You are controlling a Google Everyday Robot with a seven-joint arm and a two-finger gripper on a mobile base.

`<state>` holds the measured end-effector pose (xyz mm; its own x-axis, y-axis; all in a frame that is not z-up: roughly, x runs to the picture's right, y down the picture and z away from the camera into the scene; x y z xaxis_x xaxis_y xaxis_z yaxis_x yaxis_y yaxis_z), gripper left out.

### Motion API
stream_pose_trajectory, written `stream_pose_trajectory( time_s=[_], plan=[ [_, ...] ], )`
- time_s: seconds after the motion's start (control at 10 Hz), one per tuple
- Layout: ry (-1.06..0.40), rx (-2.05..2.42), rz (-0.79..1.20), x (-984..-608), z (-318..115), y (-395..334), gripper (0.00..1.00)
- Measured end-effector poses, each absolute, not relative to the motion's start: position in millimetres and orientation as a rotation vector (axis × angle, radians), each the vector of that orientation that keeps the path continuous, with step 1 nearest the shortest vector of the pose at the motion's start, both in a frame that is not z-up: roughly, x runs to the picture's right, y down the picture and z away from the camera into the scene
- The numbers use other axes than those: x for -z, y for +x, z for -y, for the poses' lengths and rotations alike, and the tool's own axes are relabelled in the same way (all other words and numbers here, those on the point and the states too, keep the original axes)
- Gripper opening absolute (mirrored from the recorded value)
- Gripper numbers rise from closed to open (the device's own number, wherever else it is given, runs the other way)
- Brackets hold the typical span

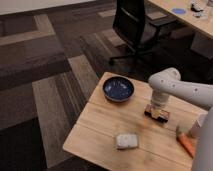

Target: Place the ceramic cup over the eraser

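My gripper [158, 115], a small black block with a tan top, is above the wooden table [100, 125] right of the middle. It hangs straight down, well clear of the table top. A pale white-grey object [126, 141], apparently the eraser lying flat, rests near the table's front edge, well apart from the gripper. My white arm [175, 87] reaches in from the right.
A wide dark-blue bowl [118, 89] stands at the table's back left. An orange object [186, 145] lies at the right front edge. A black office chair [135, 27] stands behind the table, and a desk [190, 15] is at the far right.
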<state>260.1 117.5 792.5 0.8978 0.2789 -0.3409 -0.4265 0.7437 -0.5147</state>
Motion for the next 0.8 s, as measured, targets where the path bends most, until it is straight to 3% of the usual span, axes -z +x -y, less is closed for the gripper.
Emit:
stream_pose_trajectory(
  time_s=[0.1,0.5,0.8],
  plan=[
    [-0.623,-0.391,-0.251,-792.1,-118.1,260.4,0.14],
    [-0.624,-0.389,-0.25,-792.2,-117.7,259.1,0.78],
    [-0.624,-0.39,-0.25,-792.2,-117.6,259.2,0.8]
  ],
)
